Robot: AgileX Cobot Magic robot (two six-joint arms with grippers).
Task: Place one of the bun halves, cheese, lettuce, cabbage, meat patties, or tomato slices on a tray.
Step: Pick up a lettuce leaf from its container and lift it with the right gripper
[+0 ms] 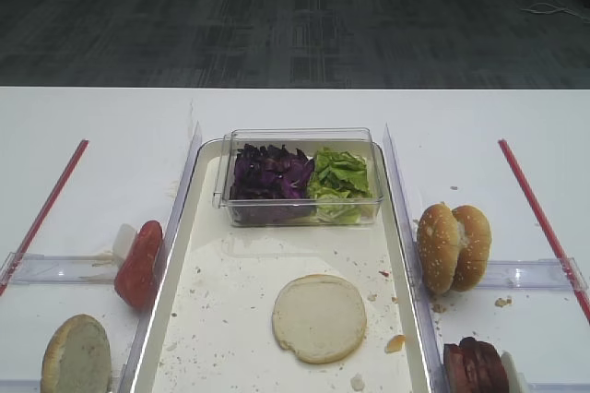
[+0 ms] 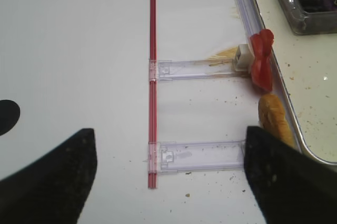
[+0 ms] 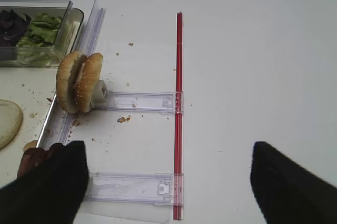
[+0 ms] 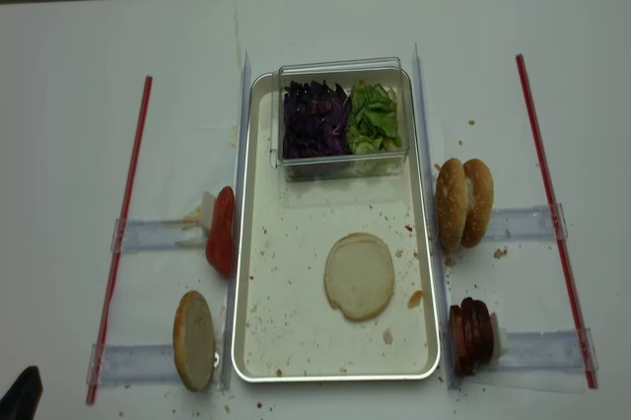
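Note:
A bun half (image 1: pixel 319 317) lies cut face up on the cream tray (image 1: pixel 230 264). At the tray's far end a clear box holds purple cabbage (image 1: pixel 269 174) and green lettuce (image 1: pixel 339 176). Right of the tray two bun halves (image 3: pixel 80 82) stand on edge, with meat patties (image 4: pixel 472 333) nearer the front. On the left stand tomato slices (image 2: pixel 261 58) and another bun half (image 2: pixel 273 119). Cheese is out of view. My right gripper (image 3: pixel 168 182) hangs open over a red strip, holding nothing. My left gripper (image 2: pixel 168 176) is open and holds nothing, its fingers well above the table.
Red strips (image 4: pixel 123 233) (image 4: pixel 552 213) run down both sides of the white table, joined to clear plastic rails (image 3: pixel 137 100) (image 2: pixel 197 69) that lead to the tray's guide walls. Crumbs litter the tray and table. A black tip (image 4: pixel 22 395) shows at the front left corner.

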